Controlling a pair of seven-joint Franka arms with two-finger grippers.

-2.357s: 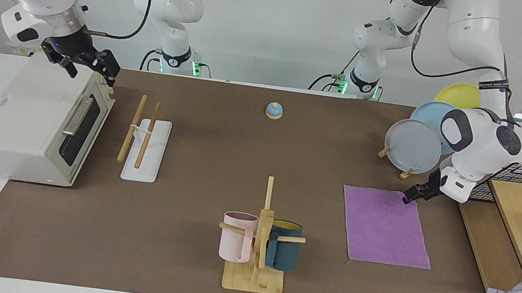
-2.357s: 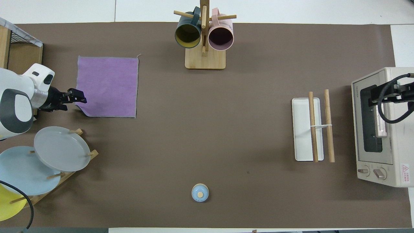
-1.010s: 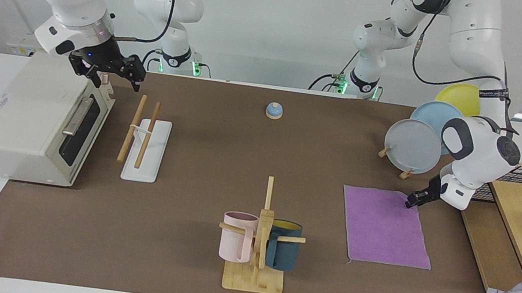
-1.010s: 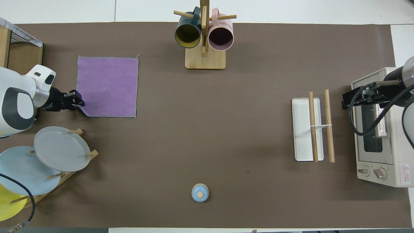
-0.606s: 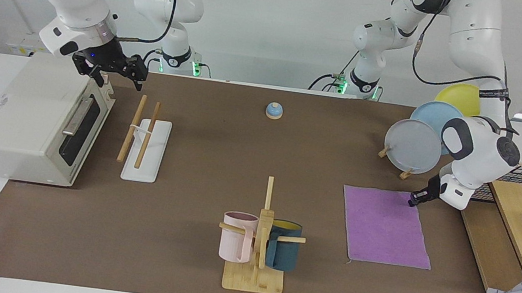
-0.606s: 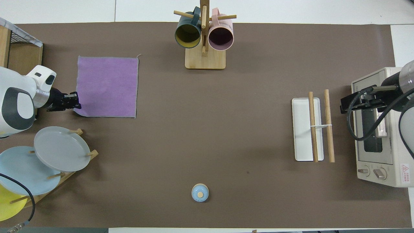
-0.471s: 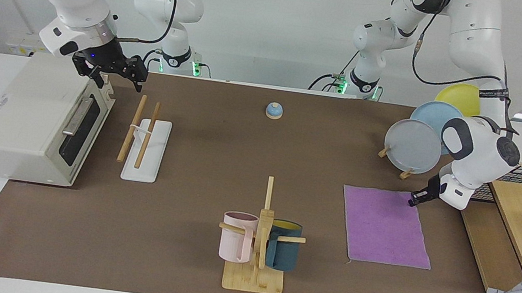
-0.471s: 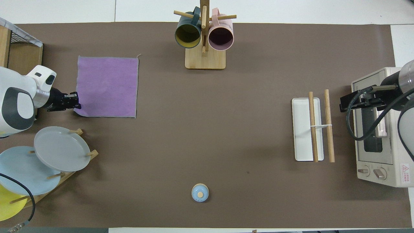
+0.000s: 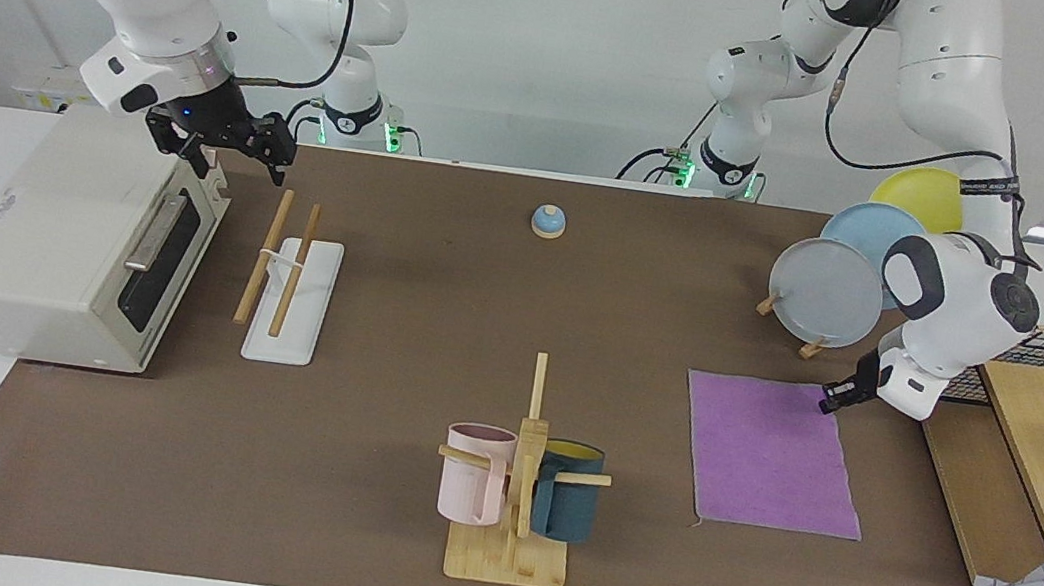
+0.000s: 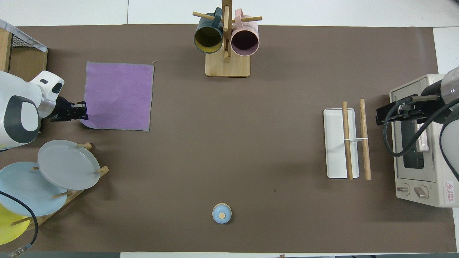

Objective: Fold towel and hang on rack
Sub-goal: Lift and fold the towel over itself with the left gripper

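Thin square purple cloth towel [image 9: 771,453] lies flat, unfolded; left end effector [image 9: 830,402] pinches its corner; right end effector [image 9: 223,148] gapes, empty.

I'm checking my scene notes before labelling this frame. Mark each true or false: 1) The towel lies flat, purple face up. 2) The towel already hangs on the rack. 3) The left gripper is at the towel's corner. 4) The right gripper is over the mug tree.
1) True: the towel lies flat on the table.
2) False: the rack is bare.
3) True: the left gripper, shut, is at the corner nearest the plates.
4) False: the right gripper, open, is over the toaster oven.
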